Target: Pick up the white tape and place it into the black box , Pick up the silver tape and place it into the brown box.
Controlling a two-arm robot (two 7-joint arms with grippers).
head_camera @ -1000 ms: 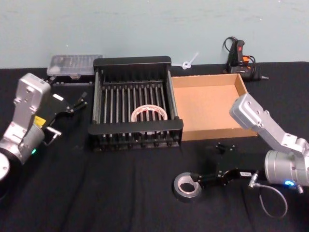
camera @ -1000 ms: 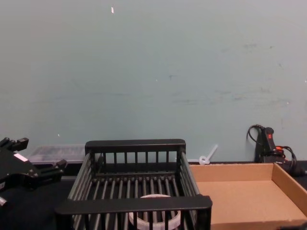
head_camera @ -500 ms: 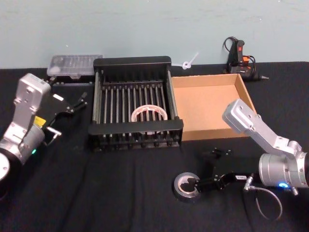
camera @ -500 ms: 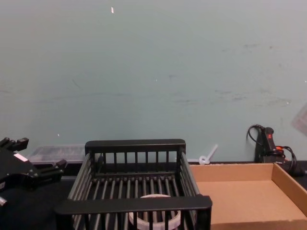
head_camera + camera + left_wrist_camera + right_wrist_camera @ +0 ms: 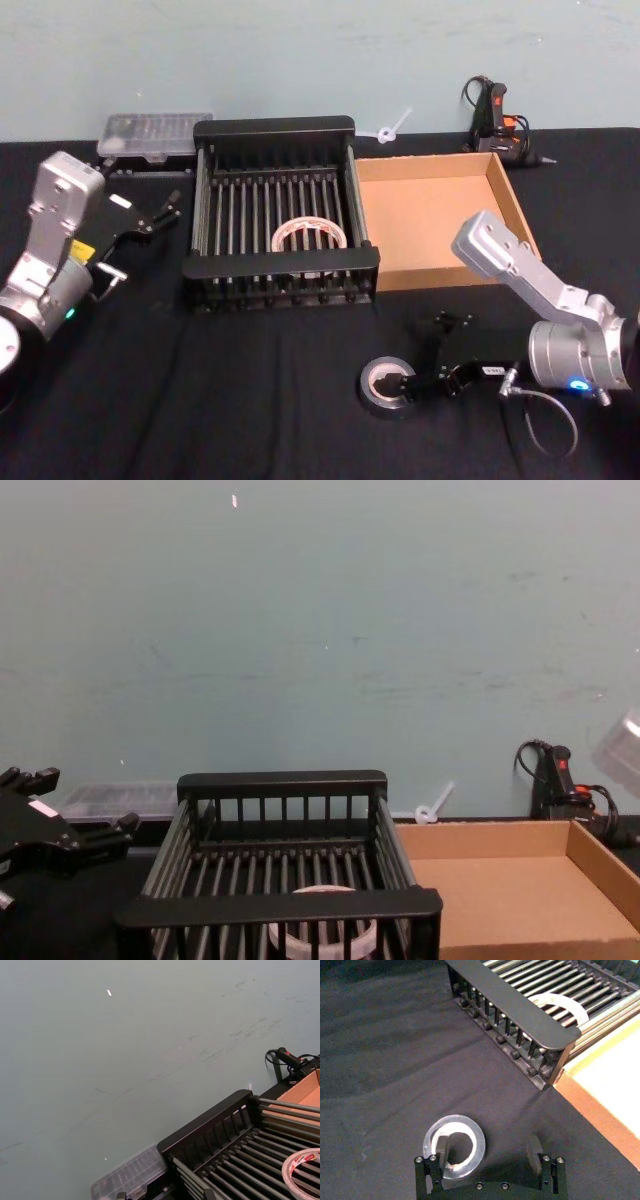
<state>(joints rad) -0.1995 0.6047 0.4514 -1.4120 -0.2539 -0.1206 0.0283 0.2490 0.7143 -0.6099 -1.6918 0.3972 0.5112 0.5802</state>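
The silver tape lies flat on the black cloth near the front. My right gripper is open and low over it. One finger sits inside the hole of the silver tape; the other finger stands outside the roll, on the side of the brown box. The white tape rests on the ribbed bottom of the black box, also seen as the white tape. My left gripper hangs open left of the crate, holding nothing.
A clear plastic case lies behind the crate's left corner. A black and orange tool with a cable stands behind the brown box, and a small white part lies near the back wall.
My right gripper has slid left and lower over the silver tape, and one finger went from the roll's edge into its hole. The left arm and the white tape stay still.
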